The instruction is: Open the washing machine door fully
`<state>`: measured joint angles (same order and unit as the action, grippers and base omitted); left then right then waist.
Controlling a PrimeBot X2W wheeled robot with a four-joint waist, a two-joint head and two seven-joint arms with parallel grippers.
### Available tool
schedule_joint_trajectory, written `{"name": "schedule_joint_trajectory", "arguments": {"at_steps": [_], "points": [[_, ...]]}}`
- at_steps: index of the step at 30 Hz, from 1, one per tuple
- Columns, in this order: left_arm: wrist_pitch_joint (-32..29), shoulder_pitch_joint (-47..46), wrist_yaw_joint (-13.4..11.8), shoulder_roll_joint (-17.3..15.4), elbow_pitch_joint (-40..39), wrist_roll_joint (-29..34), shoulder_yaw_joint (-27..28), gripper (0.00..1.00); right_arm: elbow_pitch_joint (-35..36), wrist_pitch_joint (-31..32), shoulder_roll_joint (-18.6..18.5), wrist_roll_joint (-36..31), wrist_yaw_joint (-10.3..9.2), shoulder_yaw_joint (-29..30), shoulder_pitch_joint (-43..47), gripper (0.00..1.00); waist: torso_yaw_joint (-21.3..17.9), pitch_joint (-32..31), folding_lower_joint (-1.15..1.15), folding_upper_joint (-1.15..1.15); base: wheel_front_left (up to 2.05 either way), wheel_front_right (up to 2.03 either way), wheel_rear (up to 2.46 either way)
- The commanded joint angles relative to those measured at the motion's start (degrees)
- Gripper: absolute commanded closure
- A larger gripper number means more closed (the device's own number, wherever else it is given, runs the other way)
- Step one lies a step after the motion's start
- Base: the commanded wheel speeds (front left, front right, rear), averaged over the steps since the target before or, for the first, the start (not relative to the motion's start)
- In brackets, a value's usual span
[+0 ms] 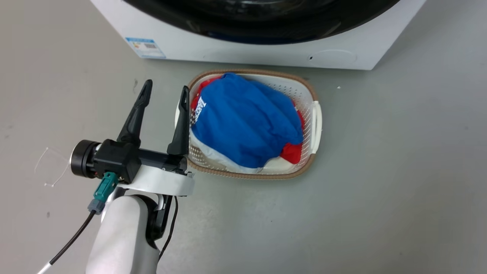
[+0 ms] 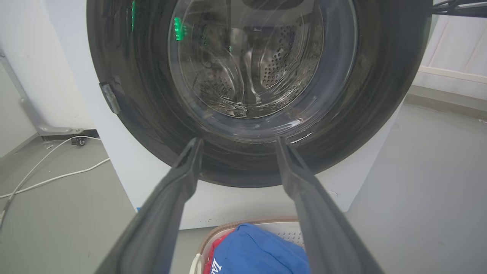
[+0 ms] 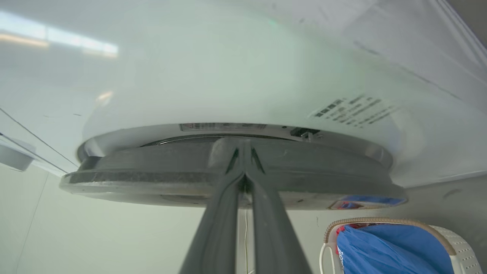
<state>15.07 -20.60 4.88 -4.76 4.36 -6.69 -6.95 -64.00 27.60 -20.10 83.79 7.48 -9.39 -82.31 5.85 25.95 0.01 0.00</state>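
Note:
The washing machine (image 1: pixel 247 53) is a white box at the top of the head view, with the lower arc of the glossy black washing machine door (image 1: pixel 266 30) on its front. My left gripper (image 1: pixel 166 85) is open and holds nothing, well above the floor over the basket's left side. In the left wrist view its gripper (image 2: pixel 239 140) points at the door (image 2: pixel 152 125), a short way off; the steel drum shows through the glass. My right gripper (image 3: pixel 243 152) is shut, its tips against the door's rim (image 3: pixel 152 179), seen edge-on. A silvery ring shows between rim and white front (image 3: pixel 228 76).
A white laundry basket (image 1: pixel 315 121) with a brown rim, full of blue and red cloth, stands on the grey floor just in front of the machine. A blue label (image 1: pixel 145 47) marks the machine's lower left. White cables (image 2: pixel 57 177) lie on the floor to the machine's left.

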Motion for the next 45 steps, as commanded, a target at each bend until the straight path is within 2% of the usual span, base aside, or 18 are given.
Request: {"name": "schedule_joint_trajectory", "arguments": {"at_steps": [1, 6, 12, 16, 24, 30, 45], "points": [[0.15, -0.91, 0.13, 0.26, -0.14, -0.06, -0.03, 0.0, -0.76, -0.04, 0.07, -0.59, 0.02, -0.44, -0.93, 1.0, 0.85, 0.88, -0.01, 0.0, 0.0, 0.0, 0.0], [0.15, -1.34, 0.15, 0.84, -0.47, -0.24, 0.12, 0.0, -3.51, -0.26, 1.34, -2.3, 0.02, -1.57, -5.55, 1.0, 1.47, 2.53, -0.01, 0.0, 0.0, 0.0, 0.0], [0.15, -1.85, 0.42, 1.16, -0.36, -0.13, -0.08, 0.0, -7.14, 3.82, 1.74, -1.74, 0.08, -1.2, -8.67, 1.0, 2.01, 3.57, -0.01, 0.0, 0.0, 0.0, 0.0], [0.15, -1.34, 0.47, 1.35, 0.01, 0.14, -0.02, 0.0, -9.3, 7.73, 3.75, -0.59, 0.02, -0.63, -8.0, 1.0, 1.88, 2.93, -0.01, 0.0, 0.0, 0.0, 0.0], [0.15, -0.18, 0.45, 1.61, 0.64, 0.33, 0.28, 0.0, -9.83, 13.17, 1.72, -0.66, 0.03, -0.68, -5.95, 1.0, 1.1, 0.69, -0.01, 0.0, 0.0, 0.0, 0.0], [0.15, 0.75, 0.37, 1.71, 1.48, 0.38, 0.27, 0.0, -9.86, 18.12, 2.27, -1.23, 0.02, -1.71, -2.91, 1.0, 0.41, -1.72, -0.01, 0.0, 0.0, 0.0, 0.0], [0.15, 6.83, 0.5, 1.82, 4.71, 0.54, -0.55, 0.0, 2.71, 25.67, 7.86, 0.65, 0.03, -3.64, 16.58, 1.0, -0.93, -12.68, -0.01, 0.0, 0.0, 0.0, 0.0]]}}
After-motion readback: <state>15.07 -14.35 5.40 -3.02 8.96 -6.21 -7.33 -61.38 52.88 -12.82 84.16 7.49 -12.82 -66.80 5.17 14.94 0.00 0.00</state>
